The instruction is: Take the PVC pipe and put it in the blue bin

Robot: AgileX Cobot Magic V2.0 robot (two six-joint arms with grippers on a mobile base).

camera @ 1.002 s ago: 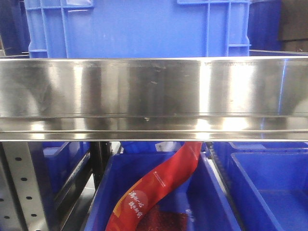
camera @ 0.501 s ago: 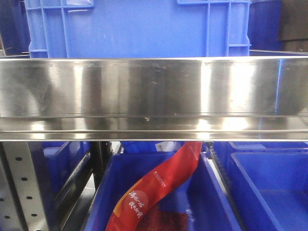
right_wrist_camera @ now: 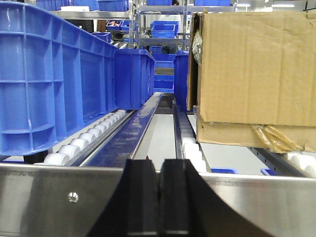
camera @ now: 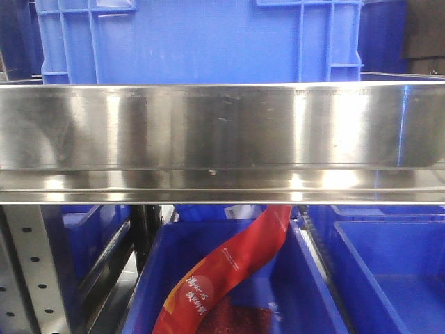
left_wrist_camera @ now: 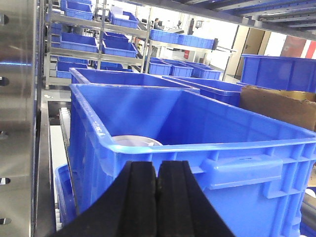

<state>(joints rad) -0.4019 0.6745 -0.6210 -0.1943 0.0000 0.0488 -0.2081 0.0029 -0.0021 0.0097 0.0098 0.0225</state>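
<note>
Both arms are held level, low by the racks. The left gripper (left_wrist_camera: 157, 197) has its jaws pressed together, holding nothing. The right gripper (right_wrist_camera: 159, 197) is closed and empty too. Just ahead of the left gripper sits a big blue bin (left_wrist_camera: 197, 148). Inside it, a pale round pipe (left_wrist_camera: 132, 141) shows. Ahead of the right gripper are a steel rail (right_wrist_camera: 49, 197), white rollers (right_wrist_camera: 89, 138) and a cardboard box (right_wrist_camera: 256, 69).

Front view count: one steel shelf rail (camera: 222, 142), one red banner (camera: 229, 271), several blue bins below it. Right wrist view: one cardboard box (right_wrist_camera: 256, 69). Two pincers.
</note>
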